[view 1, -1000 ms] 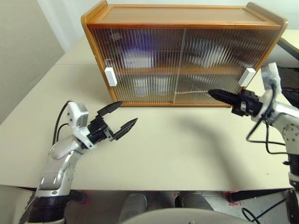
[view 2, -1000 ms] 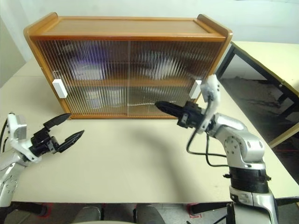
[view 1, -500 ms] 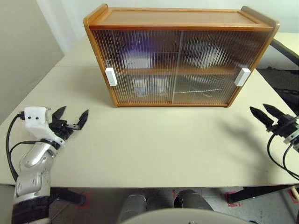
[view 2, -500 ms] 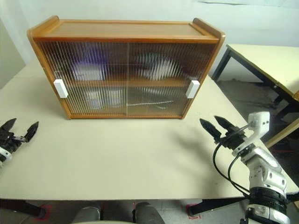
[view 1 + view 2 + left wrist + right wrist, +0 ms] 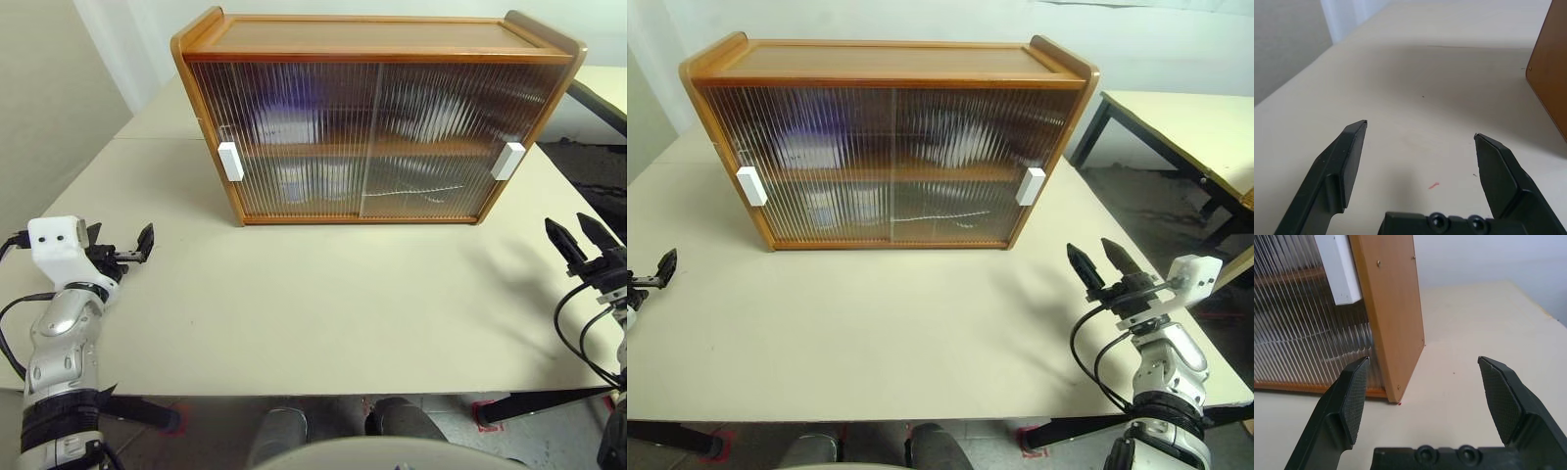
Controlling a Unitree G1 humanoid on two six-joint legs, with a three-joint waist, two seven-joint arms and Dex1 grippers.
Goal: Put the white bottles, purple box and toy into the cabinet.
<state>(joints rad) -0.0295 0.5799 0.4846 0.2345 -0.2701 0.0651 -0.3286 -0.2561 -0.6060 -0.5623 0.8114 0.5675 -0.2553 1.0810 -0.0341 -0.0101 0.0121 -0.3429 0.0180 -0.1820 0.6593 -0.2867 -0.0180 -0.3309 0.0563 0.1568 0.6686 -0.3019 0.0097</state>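
Left eye view: the cabinet [image 5: 377, 113] stands with both ribbed sliding doors drawn across its front, white handles [image 5: 230, 162] at its outer edges, on a pale cream table [image 5: 323, 304] in a white-walled room. Blurred shapes behind the doors, a purple patch among them, sit on its shelves; what they are cannot be made out. The left gripper [image 5: 120, 245] hovers with fingers spread and empty, the cabinet well ahead and off to its right. The right gripper [image 5: 1103, 262], likewise spread and empty, has the cabinet's end panel just ahead to its left. A second table [image 5: 1185, 122] stands beyond it, over grey floor.
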